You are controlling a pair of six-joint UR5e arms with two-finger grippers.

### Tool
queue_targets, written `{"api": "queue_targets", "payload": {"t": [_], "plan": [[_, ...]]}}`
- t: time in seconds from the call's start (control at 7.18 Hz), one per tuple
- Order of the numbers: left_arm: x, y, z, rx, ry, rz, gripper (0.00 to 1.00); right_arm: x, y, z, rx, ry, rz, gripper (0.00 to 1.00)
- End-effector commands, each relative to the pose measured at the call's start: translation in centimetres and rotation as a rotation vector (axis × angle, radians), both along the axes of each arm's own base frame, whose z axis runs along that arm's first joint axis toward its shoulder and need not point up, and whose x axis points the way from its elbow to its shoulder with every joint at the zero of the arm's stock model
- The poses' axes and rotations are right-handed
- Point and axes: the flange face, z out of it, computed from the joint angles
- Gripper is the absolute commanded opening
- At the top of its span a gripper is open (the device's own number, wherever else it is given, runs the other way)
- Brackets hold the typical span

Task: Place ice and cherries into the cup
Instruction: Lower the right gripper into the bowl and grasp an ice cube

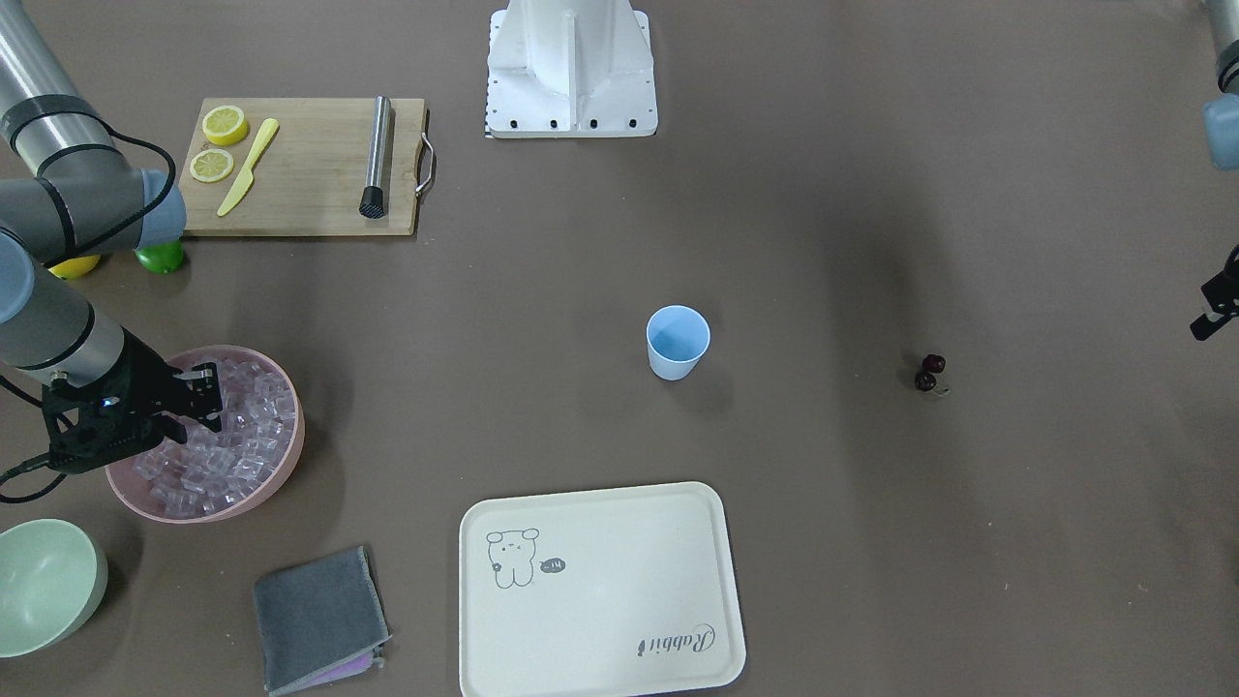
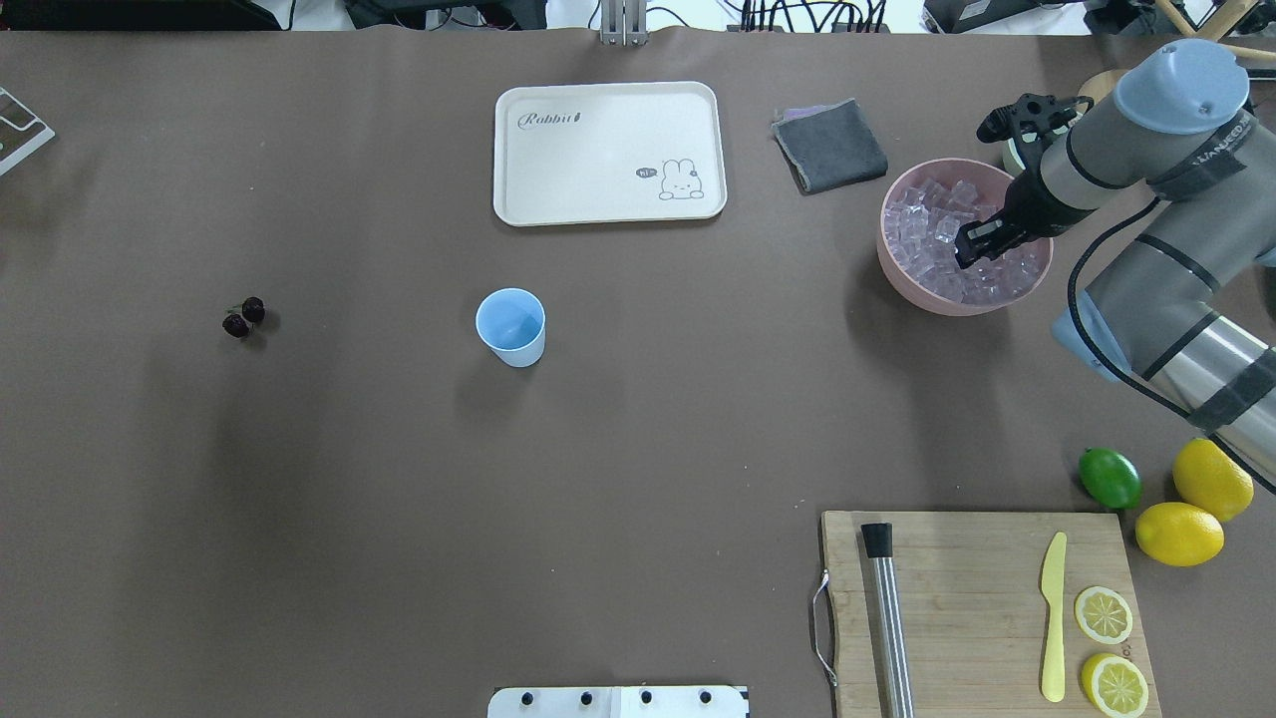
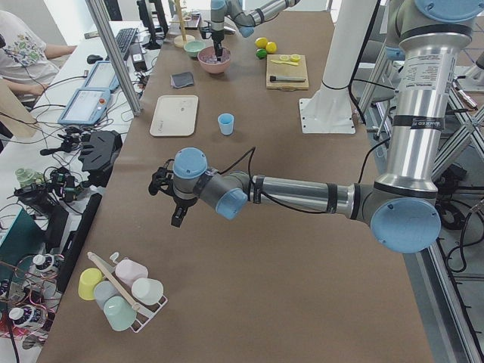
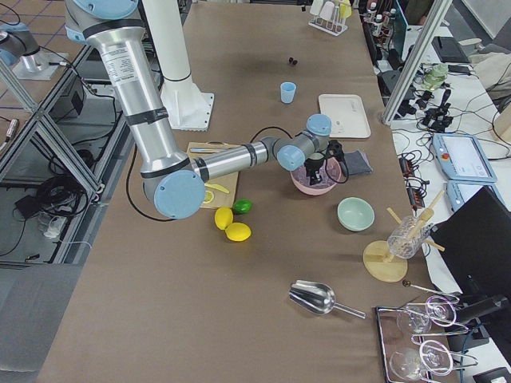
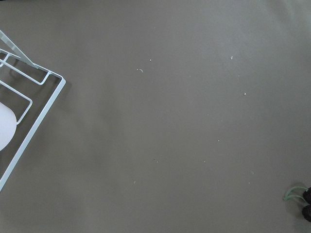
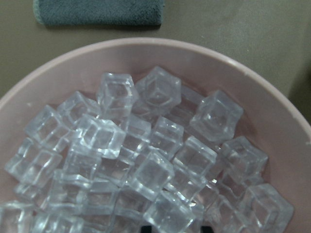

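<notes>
The light-blue cup (image 1: 677, 341) (image 2: 510, 326) stands upright mid-table. The dark cherries (image 1: 929, 373) (image 2: 242, 317) lie on the table towards my left side, and show at the lower right edge of the left wrist view (image 5: 307, 204). Ice (image 1: 232, 440) (image 6: 146, 160) fills a pink bowl (image 2: 897, 274). My right gripper (image 1: 205, 397) (image 2: 972, 244) is open and dipped into the ice, its fingertips on either side of a cube. My left gripper (image 1: 1210, 315) (image 3: 172, 204) hovers beyond the cherries. I cannot tell whether its fingers are open or shut.
A cream tray (image 1: 600, 590), a grey cloth (image 1: 319, 620) and a pale green bowl (image 1: 44, 581) lie on the operators' side. A cutting board (image 1: 310, 184) holds lemon slices, a knife and a muddler. A lime (image 2: 1110, 477) and lemons sit beside it. A cup rack (image 3: 121, 291) stands at the left end.
</notes>
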Motion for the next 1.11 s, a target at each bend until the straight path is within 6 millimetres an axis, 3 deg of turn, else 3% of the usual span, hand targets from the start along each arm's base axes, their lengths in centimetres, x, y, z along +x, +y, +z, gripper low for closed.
{"api": "queue_targets", "payload": {"t": [0.0, 0.56, 0.84, 0.98], "plan": [[0.0, 0.0, 0.2, -0.004, -0.001, 0.0, 0.98, 0.0, 0.0, -0.1, 0.005, -0.002, -0.001, 0.32], [0.1, 0.0, 0.3, -0.005, -0.001, 0.002, 0.98, 0.1, 0.0, -0.3, 0.011, -0.004, -0.002, 0.21], [0.1, 0.0, 0.3, -0.004, -0.001, 0.002, 0.98, -0.1, -0.3, -1.3, 0.024, -0.012, 0.002, 0.98], [0.0, 0.0, 0.3, -0.004, -0.001, 0.0, 0.98, 0.2, -0.6, -1.4, 0.031, -0.006, 0.012, 0.99]]}}
